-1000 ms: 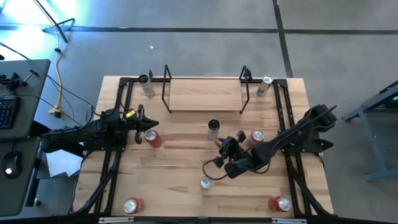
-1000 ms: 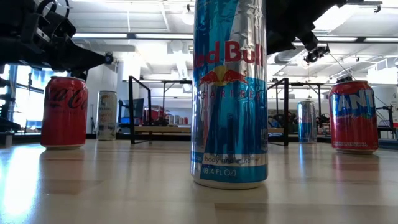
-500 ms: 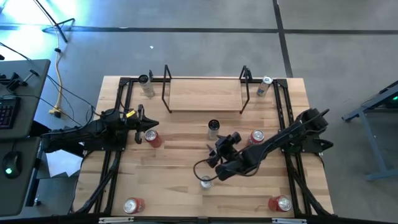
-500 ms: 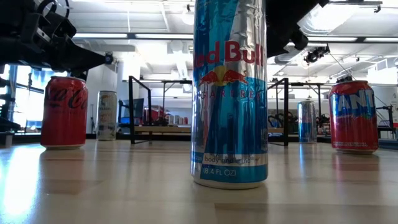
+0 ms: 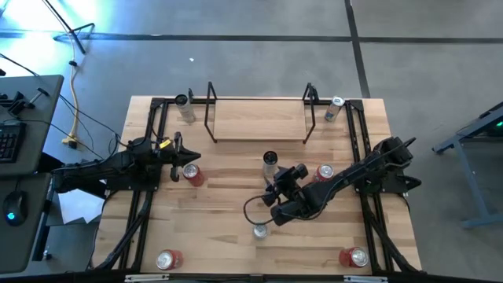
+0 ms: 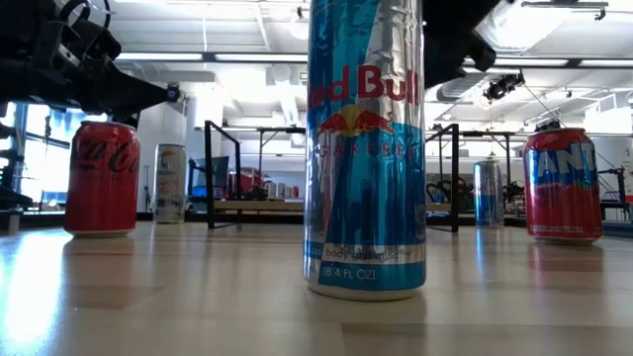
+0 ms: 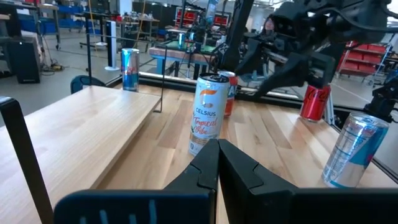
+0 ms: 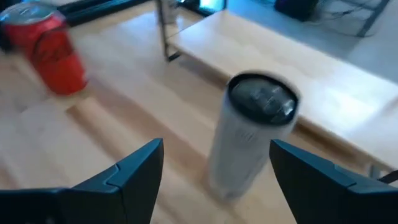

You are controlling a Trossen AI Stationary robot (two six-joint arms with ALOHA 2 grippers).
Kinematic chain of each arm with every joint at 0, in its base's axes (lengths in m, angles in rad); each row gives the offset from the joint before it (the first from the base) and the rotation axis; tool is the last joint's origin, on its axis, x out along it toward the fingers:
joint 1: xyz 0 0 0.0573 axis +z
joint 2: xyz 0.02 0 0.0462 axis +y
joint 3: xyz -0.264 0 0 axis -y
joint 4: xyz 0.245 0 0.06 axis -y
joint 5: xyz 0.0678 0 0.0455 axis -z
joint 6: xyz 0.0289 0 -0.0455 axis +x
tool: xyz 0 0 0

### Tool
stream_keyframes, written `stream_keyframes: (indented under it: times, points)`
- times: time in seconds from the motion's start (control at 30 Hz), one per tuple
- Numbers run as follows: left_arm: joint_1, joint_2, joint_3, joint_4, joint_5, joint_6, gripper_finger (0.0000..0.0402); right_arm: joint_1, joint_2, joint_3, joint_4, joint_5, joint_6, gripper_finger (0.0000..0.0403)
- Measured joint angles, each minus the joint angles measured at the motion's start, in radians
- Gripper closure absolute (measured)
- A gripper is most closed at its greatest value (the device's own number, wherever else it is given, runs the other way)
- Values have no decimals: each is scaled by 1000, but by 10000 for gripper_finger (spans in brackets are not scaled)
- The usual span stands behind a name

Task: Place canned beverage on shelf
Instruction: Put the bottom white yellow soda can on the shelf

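Observation:
The shelf [image 5: 259,119], a low light-wood board with black rod frames, stands at the table's far middle. A white can with a black top [image 5: 269,163] stands upright on the table just in front of it. My right gripper [image 5: 277,184] hovers near this can on its near side, open. In the right wrist view the can [image 8: 252,140] stands ahead of the two spread fingers, untouched. My left gripper [image 5: 179,153] waits shut at the table's left, beside a red can [image 5: 191,174]. Its closed fingers [image 7: 217,163] point toward the white can [image 7: 207,115].
More cans stand about: a blue-silver one [image 5: 259,230] near my right arm, which fills the low view [image 6: 364,148]; red ones [image 5: 324,173], [image 5: 167,259], [image 5: 355,257]; slim ones at the far corners [image 5: 185,106], [image 5: 334,108]. Black rails run along both table sides.
My right gripper has moved a little toward the table's far side and tipped, and now faces the white can. The cans and my left arm have stayed where they were.

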Motion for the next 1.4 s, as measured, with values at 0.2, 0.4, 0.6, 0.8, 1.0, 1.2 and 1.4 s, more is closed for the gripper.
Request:
stream_keyframes:
  times: [0.2,0.4,0.6,0.8,1.0,1.2,1.4]
  points:
    - [0,0,0,0,0,0,401,-39,0,0,-25,13,-6,123]
    - [0,0,0,0,0,0,401,-90,0,0,-15,5,-9,123]
    - [0,0,0,0,0,1,401,-144,0,-1,3,-55,-2,123]
    - [0,0,0,0,0,-5,401,-190,0,-1,32,-115,-2,123]
    - [0,0,0,0,0,-9,401,-207,0,-1,43,-127,-8,131]
    - [0,0,0,0,0,-9,401,-209,-2,0,69,-164,-127,162]
    - [0,0,0,1,2,-24,401,-211,-28,-1,163,-292,-479,162]
